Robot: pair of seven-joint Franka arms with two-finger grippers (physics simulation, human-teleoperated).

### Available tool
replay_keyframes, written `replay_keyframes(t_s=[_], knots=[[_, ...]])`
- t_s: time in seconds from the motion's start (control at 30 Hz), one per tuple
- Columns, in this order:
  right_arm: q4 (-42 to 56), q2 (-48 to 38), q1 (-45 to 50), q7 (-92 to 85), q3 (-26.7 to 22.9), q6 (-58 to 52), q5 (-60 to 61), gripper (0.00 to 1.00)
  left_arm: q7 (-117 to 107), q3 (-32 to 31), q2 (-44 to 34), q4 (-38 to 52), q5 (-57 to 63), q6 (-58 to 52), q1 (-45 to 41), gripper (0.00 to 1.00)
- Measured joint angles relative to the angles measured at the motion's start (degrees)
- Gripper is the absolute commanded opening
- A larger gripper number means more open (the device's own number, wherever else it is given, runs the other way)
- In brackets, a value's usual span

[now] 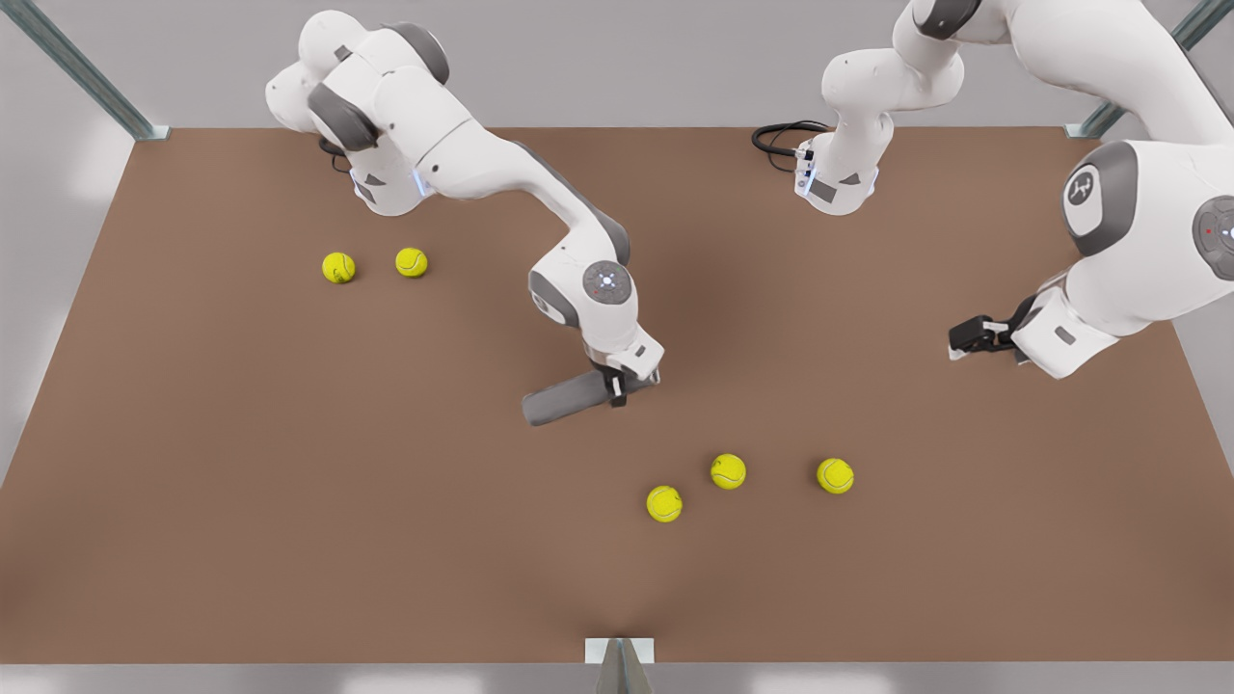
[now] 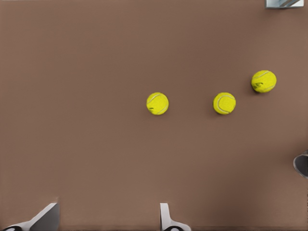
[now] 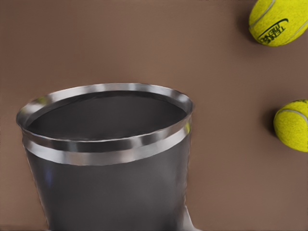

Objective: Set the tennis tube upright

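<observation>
I see my right end effector (image 1: 617, 386) gripping the slim grey metal tennis tube (image 1: 569, 397), which lies roughly level lengthwise along the front view's left-right; my left end effector (image 1: 967, 337) hovers open, well apart

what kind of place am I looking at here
Likely a simulated robot test bench: a bare brown table framed by metal posts, two white arms, scattered tennis balls, and the right gripper clamping the tennis tube.

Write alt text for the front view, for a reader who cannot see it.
The right hand grips one end of the grey tennis tube, tilted mid-table. The left hand waits open at the front view's right. On the brown table, three yellow balls lie near the tube, two more far left.
</observation>
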Motion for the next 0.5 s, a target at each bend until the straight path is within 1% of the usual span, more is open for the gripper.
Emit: replay_keyframes(t_s=[0.1,0.17,0.2,0.23,0.27,0.43,0.5], knots=[[5.6,4.1,4.5,2.8,-3.8,-0.1,2.2,0.76,-0.1,-0.4,-0.1,0.0,0.0,0.0,-0.7,1.0],[10.0,7.9,9.4,6.9,-9.9,-0.1,7.5,0.76,0.0,-0.4,-0.2,-0.1,0.0,-0.1,-0.4,1.0],[11.3,9.4,10.7,8.6,-11.4,-0.5,9.3,0.76,0.0,-0.4,-0.2,0.0,-0.1,-1.2,-0.2,1.0],[12.2,10.3,11.3,10.4,-12.0,-0.5,9.7,0.77,0.0,-0.4,-0.2,0.0,-0.1,-1.4,-0.3,1.0],[12.6,10.6,11.5,10.8,-12.5,-0.5,10.3,1.0,-0.1,-0.4,-0.3,0.0,-0.2,-1.3,-0.3,1.0],[12.7,10.4,11.1,11.8,-12.6,-0.1,10.4,1.0,-0.6,-0.6,-0.1,-0.3,-0.6,-1.3,-0.7,0.99],[12.1,8.0,11.0,11.0,-12.6,0.2,12.0,1.0,-3.0,-0.1,0.8,-0.8,-5.1,-1.2,1.2,0.99]])
